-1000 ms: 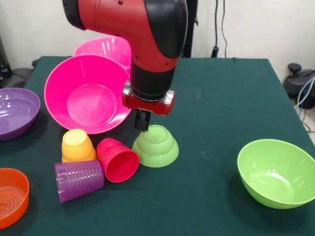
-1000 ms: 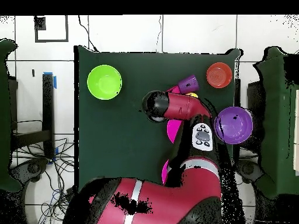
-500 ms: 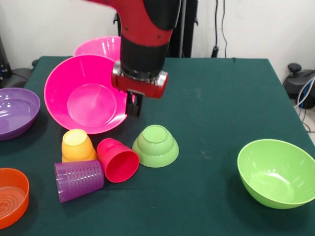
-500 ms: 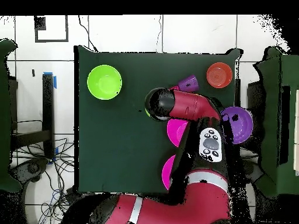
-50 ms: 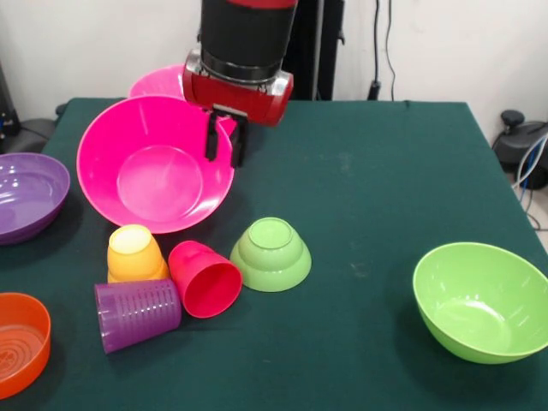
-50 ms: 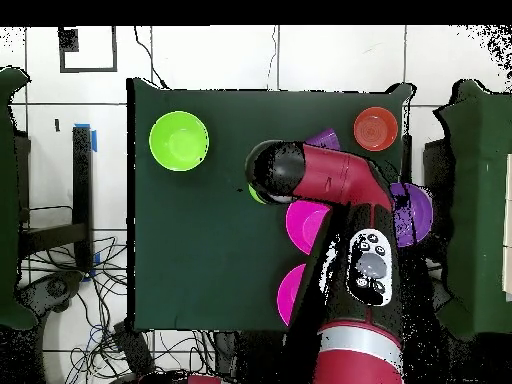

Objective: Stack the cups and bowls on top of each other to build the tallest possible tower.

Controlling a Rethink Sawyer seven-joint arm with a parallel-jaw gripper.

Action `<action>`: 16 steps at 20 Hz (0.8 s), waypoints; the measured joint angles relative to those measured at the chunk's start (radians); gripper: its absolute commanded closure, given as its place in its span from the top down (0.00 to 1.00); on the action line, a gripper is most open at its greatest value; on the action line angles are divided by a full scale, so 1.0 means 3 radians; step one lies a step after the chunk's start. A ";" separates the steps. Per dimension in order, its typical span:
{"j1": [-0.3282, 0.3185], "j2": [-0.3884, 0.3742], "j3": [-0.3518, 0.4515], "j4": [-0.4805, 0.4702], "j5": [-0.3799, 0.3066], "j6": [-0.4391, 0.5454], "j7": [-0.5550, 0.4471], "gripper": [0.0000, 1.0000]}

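Pincer [image 5: 222, 139] hanging from the red and black arm [image 5: 242, 47], above the right rim of the front pink bowl [image 5: 154, 163]; two dark fingers [image 5: 211, 137] slightly apart, nothing between them

Front pink bowl: large, glossy hot-pink plastic, tilted so the round inside faces the camera. Second pink bowl [image 5: 164, 82] just behind it, mostly hidden, same colour and sheen

Small green bowl [image 5: 271, 253] upside down on the table [image 5: 385, 188], pale matte green, stepped sides, flat round base on top; in front of the pincer and well below it

Red cup [image 5: 205, 278] on its side, smooth, tapered, mouth toward the camera, touching the small green bowl to its right. Yellow-orange cup [image 5: 134, 253] upside down just left of the red one, stepped base up. Purple cup [image 5: 137, 313] on its side in front of both, translucent, ridged, mouth to the left

Orange bowl [image 5: 20, 342] at the near left edge, shallow, upright, fine rings inside. Wide purple bowl [image 5: 27, 193] at the left edge, glossy, upright. Lime green bowl [image 5: 481, 300] alone at the near right, large, deep, upright, smooth

Table covered with dark green cloth

From overhead, arm covering the cluster; lime green bowl, orange bowl, part of the purple one and both pink ones visible
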 measured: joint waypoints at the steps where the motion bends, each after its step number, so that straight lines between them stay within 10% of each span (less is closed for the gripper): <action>1: 0.0000 -0.0008 0.0000 0.0000 0.0000 0.0000 0.0000 1.00; 16: -0.0316 0.0126 0.0085 0.0015 0.0001 -0.0237 0.0000 1.00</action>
